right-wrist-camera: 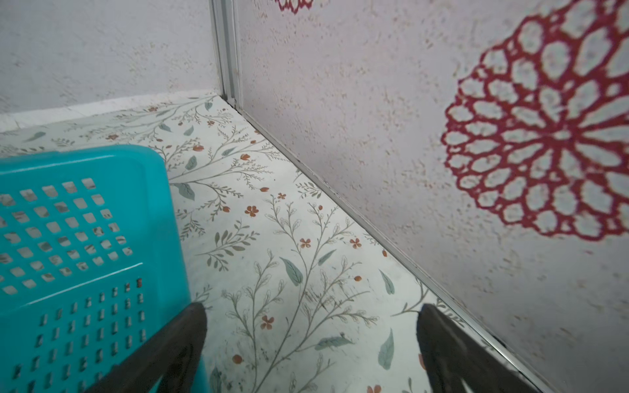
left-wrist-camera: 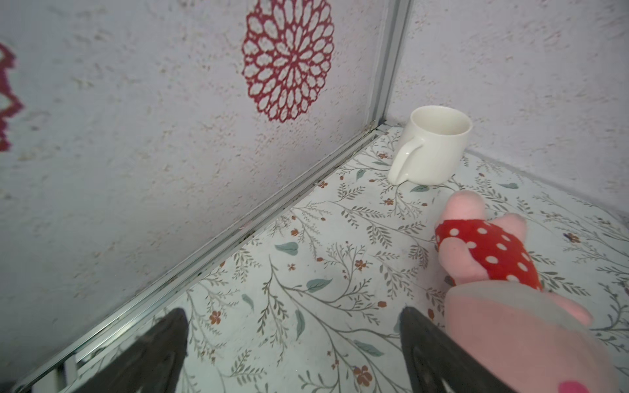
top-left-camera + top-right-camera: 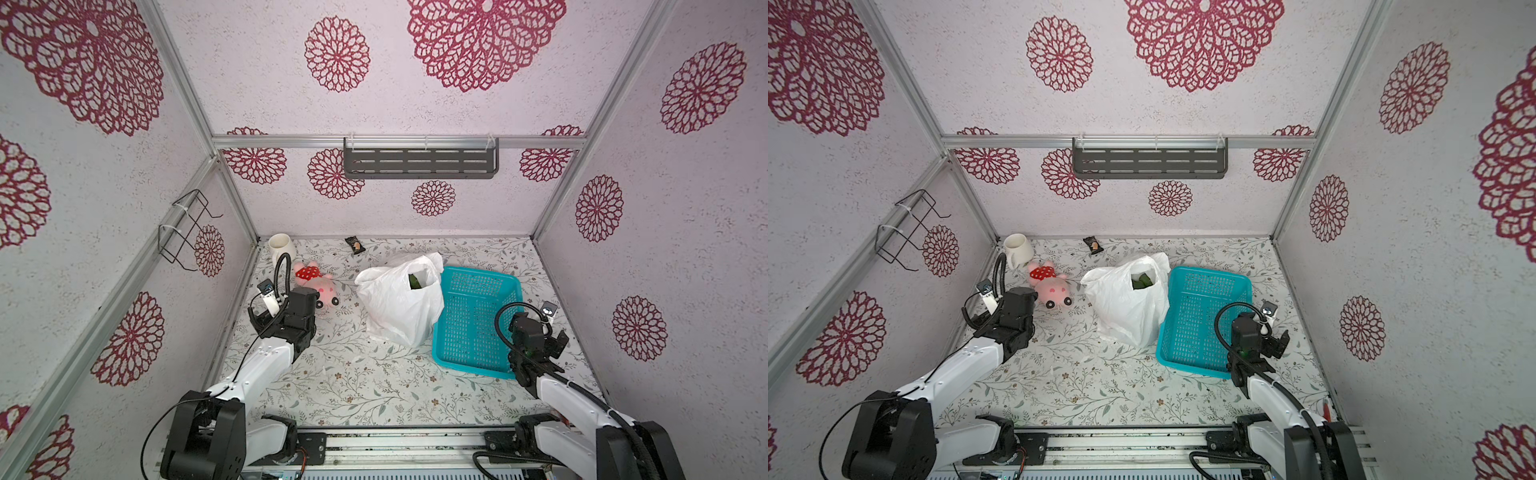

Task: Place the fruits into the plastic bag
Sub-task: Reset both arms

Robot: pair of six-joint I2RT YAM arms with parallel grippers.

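The plastic bag [image 3: 399,303] stood mid-worktop nearer the back edge, touching the teal basket [image 3: 473,324] on its right-edge side; the left gripper [image 2: 292,316] and right gripper [image 1: 313,309] gaped released, grasping nothing; green fruits [image 3: 414,281] lay inside the bag.

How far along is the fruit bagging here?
Done: green fruit sits inside the open plastic bag; the teal basket holds none, and no loose fruit shows on the table. In hand: nothing; left gripper and right gripper both open, empty. Left: apparently nothing, though the bag hides its contents.
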